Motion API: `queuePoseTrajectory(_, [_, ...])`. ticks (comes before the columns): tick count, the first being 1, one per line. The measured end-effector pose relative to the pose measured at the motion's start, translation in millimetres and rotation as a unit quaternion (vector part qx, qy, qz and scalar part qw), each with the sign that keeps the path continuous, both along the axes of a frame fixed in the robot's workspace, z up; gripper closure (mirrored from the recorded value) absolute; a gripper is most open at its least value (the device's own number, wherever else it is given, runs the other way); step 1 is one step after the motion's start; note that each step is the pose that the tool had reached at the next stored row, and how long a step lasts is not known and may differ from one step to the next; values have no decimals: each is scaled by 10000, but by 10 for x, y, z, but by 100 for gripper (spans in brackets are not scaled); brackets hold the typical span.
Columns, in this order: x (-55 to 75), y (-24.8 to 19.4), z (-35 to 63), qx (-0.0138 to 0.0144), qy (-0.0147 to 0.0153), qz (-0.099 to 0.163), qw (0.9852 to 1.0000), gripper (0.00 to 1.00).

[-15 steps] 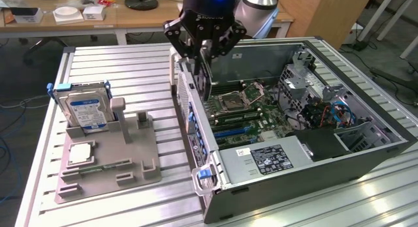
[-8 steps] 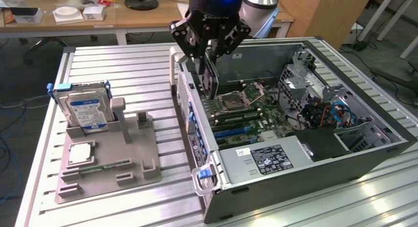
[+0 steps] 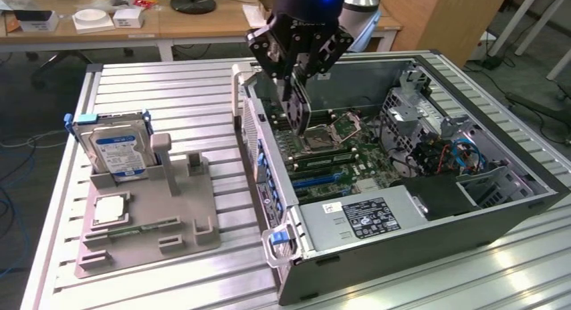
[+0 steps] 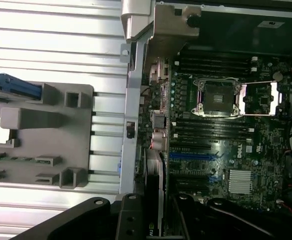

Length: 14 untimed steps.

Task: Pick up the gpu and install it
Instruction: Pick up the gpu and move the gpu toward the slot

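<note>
- Exterior view's left: grey fixture (image 3: 178, 210) holds the hard drive (image 3: 118, 149) upright in a slot, probably staged that way for easy gripping.
- Centre: gripper (image 3: 299, 53) is above the open case (image 3: 428, 236), fingers partly closed and clamped on the gpu (image 3: 297, 113) by its upper edge.
- Gpu hangs edge-down just inside the case's wall, over the motherboard (image 3: 357, 149). Likely held so its connector edge faces the slots.
- Gpu not seated; blue slot (image 4: 193, 156) bare.

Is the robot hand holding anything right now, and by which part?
The hand holds the gpu by its upper edge; it hangs down over the motherboard of the open computer case.
</note>
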<state>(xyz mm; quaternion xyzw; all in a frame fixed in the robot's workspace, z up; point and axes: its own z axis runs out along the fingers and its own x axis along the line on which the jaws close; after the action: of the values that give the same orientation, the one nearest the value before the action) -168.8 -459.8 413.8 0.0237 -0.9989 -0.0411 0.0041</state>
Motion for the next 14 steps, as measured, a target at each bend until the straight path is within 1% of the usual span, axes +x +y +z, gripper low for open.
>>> queuePoseTrajectory(4, [109,0,-10,0,-5,0,10000,73])
queuePoseTrajectory(8, [202,0,-23,-13,-59,1,10000,73])
queuePoseTrajectory(9, [284,0,-27,-19,-81,0,10000,73])
queuePoseTrajectory(11, [339,0,-27,-40,-88,0,10000,73])
queuePoseTrajectory(12, [357,0,-27,-59,-92,0,9999,73])
queuePoseTrajectory(14, [393,0,-28,-110,-101,1,9999,73])
